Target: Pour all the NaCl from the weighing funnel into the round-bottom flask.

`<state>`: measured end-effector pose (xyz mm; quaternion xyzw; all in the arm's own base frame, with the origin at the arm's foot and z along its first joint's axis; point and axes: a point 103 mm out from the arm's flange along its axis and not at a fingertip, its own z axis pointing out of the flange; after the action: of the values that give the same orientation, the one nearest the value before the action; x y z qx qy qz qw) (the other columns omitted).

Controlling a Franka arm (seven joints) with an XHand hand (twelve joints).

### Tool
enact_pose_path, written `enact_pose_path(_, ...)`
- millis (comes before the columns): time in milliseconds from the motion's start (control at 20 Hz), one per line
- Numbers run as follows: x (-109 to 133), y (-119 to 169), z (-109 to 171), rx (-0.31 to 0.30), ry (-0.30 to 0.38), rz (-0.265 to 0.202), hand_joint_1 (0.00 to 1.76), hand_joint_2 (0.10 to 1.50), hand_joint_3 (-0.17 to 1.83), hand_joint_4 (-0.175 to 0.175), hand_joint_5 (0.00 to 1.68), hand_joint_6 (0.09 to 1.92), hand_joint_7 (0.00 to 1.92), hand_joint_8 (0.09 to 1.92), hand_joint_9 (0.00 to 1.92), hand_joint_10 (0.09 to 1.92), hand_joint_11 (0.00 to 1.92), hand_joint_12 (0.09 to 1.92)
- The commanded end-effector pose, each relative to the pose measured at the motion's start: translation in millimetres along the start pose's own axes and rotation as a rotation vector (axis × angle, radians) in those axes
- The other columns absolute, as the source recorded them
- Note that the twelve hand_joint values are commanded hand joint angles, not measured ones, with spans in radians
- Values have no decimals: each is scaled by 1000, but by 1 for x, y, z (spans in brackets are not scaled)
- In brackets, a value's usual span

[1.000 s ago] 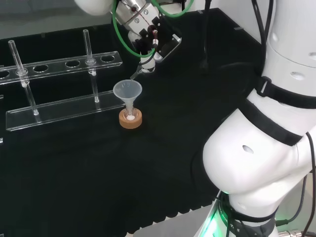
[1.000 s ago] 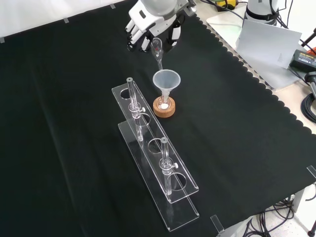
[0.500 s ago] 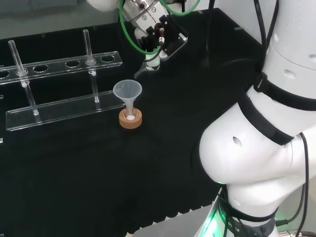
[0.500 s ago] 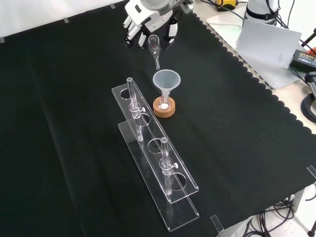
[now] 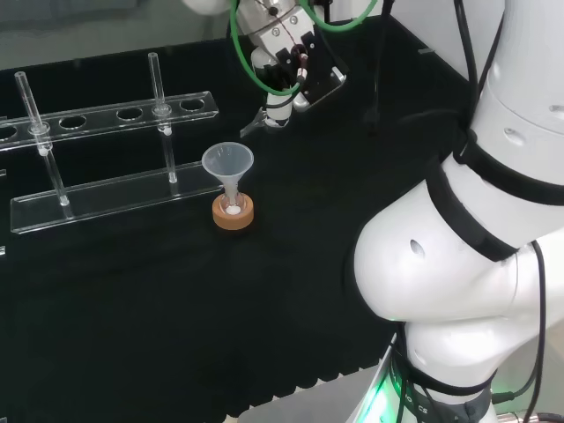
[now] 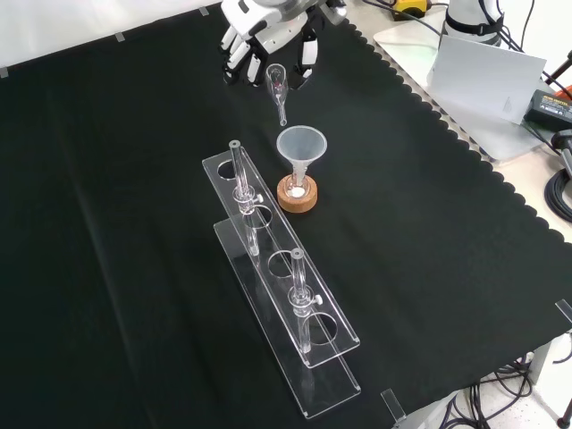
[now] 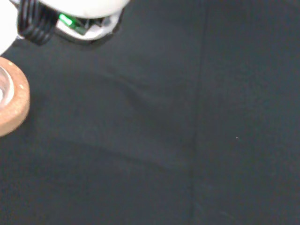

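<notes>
Weighing funnel (image 6: 277, 86): held in the hand (image 6: 266, 36) at the top of the front view, its narrow stem pointing down, clear of and above-left of the wide funnel (image 6: 301, 145) below it. We noted the fingers curled round the funnel's bulb end. We could not tell whether any salt remained inside it.

Front view, left to right: a clear plastic rack (image 6: 284, 307) of two long plates ran down the cloth, with two thin glass tubes (image 6: 238, 175) standing in its holes. Just right of the rack's upper end stood the cork ring (image 6: 297, 195), round and tan, carrying the round-bottom flask (image 6: 296, 187), which was hard to make out. The conical funnel sat in the flask's neck. A small white patch showed at the flask's base.

Head view: the rack (image 5: 110, 159) lay to the left, the cork ring (image 5: 233, 211) and funnel (image 5: 228, 162) in the middle, and the hand (image 5: 291, 70) above and to the right of them. Here we saw green cable looped over the hand, which the front view hid, and the weighing funnel's tip (image 5: 254, 123) slanting towards the wide funnel's rim without touching it.

Wrist view: we recorded an edge of the cork ring (image 7: 14, 108), grainy in texture, on the matte black cloth (image 7: 187, 140).
</notes>
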<state>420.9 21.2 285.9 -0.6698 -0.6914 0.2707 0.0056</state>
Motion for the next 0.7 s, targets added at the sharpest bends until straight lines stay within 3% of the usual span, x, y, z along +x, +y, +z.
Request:
enact_pose_path(50, -10, 2, 9, -57, 153, -13, 1118, 636, 722, 175, 1236, 767, 382, 639, 711, 497, 538, 1264)
enact_pose_path(700, -25, 3, 13, -85, 303, -22, 1118, 636, 723, 175, 1235, 770, 383, 639, 712, 498, 540, 1263)
